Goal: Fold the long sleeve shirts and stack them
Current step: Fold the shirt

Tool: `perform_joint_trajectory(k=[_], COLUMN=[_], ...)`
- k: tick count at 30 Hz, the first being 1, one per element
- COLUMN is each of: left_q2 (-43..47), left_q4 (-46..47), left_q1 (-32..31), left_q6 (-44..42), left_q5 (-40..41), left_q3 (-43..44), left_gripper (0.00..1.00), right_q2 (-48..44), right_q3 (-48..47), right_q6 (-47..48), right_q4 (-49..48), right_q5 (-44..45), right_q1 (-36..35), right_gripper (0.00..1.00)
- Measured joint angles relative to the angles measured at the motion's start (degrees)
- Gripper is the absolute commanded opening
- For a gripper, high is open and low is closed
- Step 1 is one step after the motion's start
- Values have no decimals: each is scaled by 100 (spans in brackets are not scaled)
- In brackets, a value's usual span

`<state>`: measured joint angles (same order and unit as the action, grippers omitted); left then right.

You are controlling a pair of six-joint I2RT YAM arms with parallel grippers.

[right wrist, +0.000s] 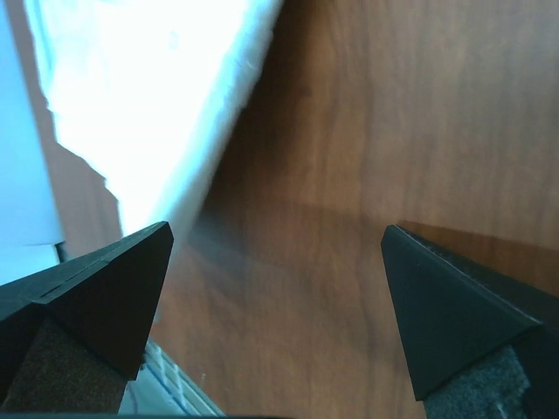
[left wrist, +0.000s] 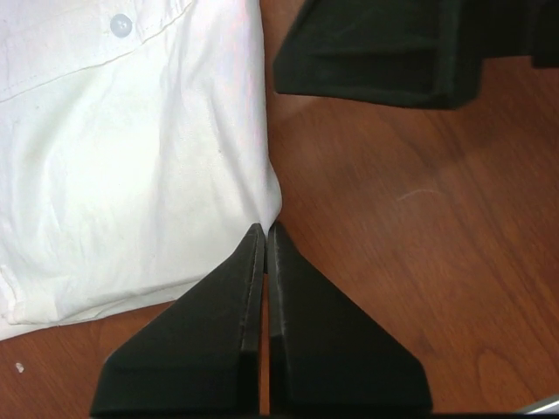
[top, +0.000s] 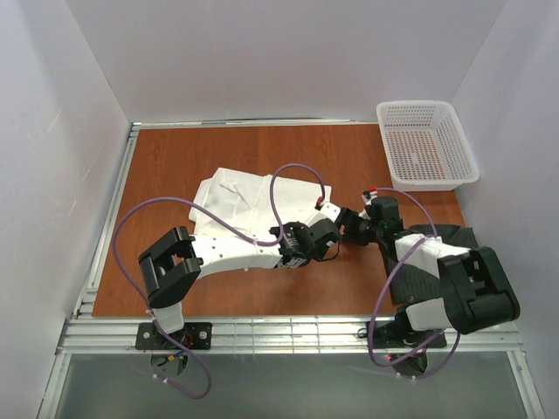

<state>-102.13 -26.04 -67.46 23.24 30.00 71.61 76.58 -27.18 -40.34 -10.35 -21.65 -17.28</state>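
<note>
At the bottom left of the overhead view, your left arm (top: 236, 249) rises from its base to a black elbow. From there it lays its white forearm low across the table (top: 175, 175), running right toward the middle of the frame. Your left gripper (left wrist: 265, 229) is pressed fully closed, the 2 fingers flat against each other. Their tips sit right at the lower right corner of the white shirt (top: 244, 196). The wrist view does not show whether any cloth is caught between them.

At the bottom right, your right arm (top: 428, 257) bends through a bulky black joint and reaches up and left, its wrist pointing toward the frame's centre. Your right gripper (right wrist: 278, 227) stands wide apart and holds nothing. Bare wood shows between its 2 fingers, and the white shirt's edge lies in the upper left of its wrist view. The 2 grippers are close together beside that edge.

The dark shirt (top: 412, 281) lies flat at the lower right, partly under the right arm. The white shirt lies folded near the middle of the table, with 1 button (left wrist: 120, 24) showing. The white mesh basket (top: 434, 183) stands in the far upper right corner, well apart from both shirts.
</note>
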Motion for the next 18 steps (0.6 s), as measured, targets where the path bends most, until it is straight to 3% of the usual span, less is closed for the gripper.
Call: perform_joint_trajectory(k=[18], left_q2=[-144], left_q4=[42], left_q1=[0], left_q6=[590], left_q5=[-935], left_q3=[-4], left_gripper=[0], right_q2=[1858], right_q3=[-149], right_q6=[-1340], right_q4=[-2636], right_q5=[-866], right_q1=[-190], right_gripper=[76])
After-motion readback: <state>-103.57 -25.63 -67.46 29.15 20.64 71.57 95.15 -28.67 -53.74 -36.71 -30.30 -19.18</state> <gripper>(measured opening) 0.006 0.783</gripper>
